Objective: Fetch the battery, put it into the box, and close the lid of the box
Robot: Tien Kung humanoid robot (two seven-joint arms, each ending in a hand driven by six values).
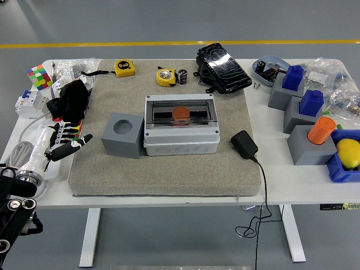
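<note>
Box [181, 133] on the mat [163, 169], clear lid shut, orange disc [180, 112] inside. Battery [183, 77] lies beyond it. Left hand [63, 144] empty, fingers spread.

A: Free room? Mat [169, 169] front strip bare, along the table [292, 188] near edge.
B: Blockers?
A: Grey cube [122, 135] touching the box [181, 125] on its left side, charger [244, 143] just beside its right. Tape measure [166, 76] and battery [183, 76] behind, toward far edge.
B: Left edge?
A: Left hand [64, 147] there, fingers spread, black bundle [72, 101] behind it.
</note>
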